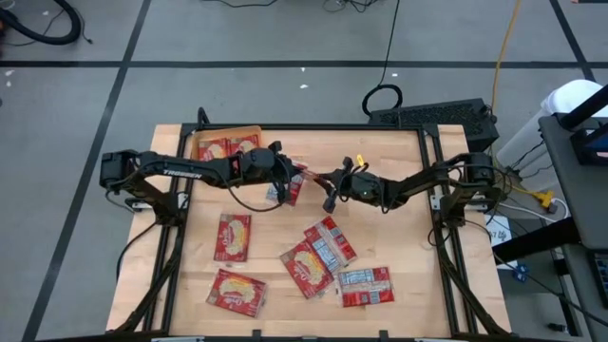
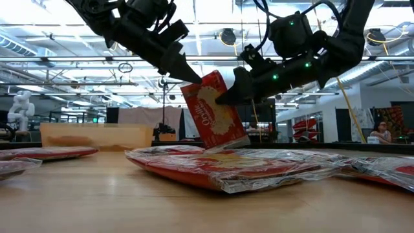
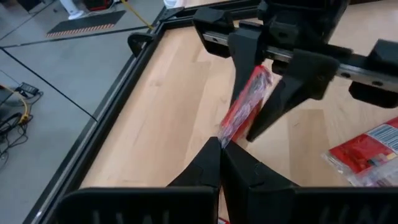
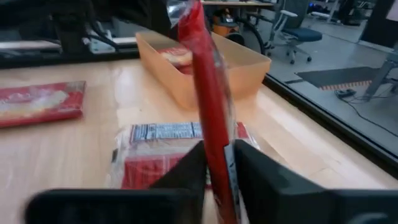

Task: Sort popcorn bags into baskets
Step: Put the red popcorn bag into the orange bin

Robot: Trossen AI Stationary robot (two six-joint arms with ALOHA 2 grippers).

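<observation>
A red popcorn bag [image 2: 213, 110] is held up on edge between both grippers over the far middle of the table. My left gripper [image 3: 221, 149] comes from the left and is shut on the bag's upper corner. My right gripper [image 4: 217, 168] comes from the right and is shut on the bag's opposite side. The orange basket [image 1: 228, 133] stands at the far left with red bags lying flat in it. Several more bags lie flat on the table, among them one [image 1: 233, 236] near the left and a pile [image 1: 318, 255] in the middle. My left gripper pinches the bag's upper corner [image 2: 192, 84] between its two fingertips, only at their free ends. The fingers slant down from the table's left. My right gripper pinches the bag's two flat faces [image 4: 214, 146] between its fingers, at the edge facing the table's right. The fingers come nearly level from the right. The bag stands tilted on edge, up off the table.
A bag with its white-blue label side up [image 4: 168, 134] lies right under the held bag. Two more bags lie near the front, one at the left [image 1: 236, 292] and one at the right [image 1: 366, 285]. Black frame rails [image 1: 446, 266] run along the table's sides.
</observation>
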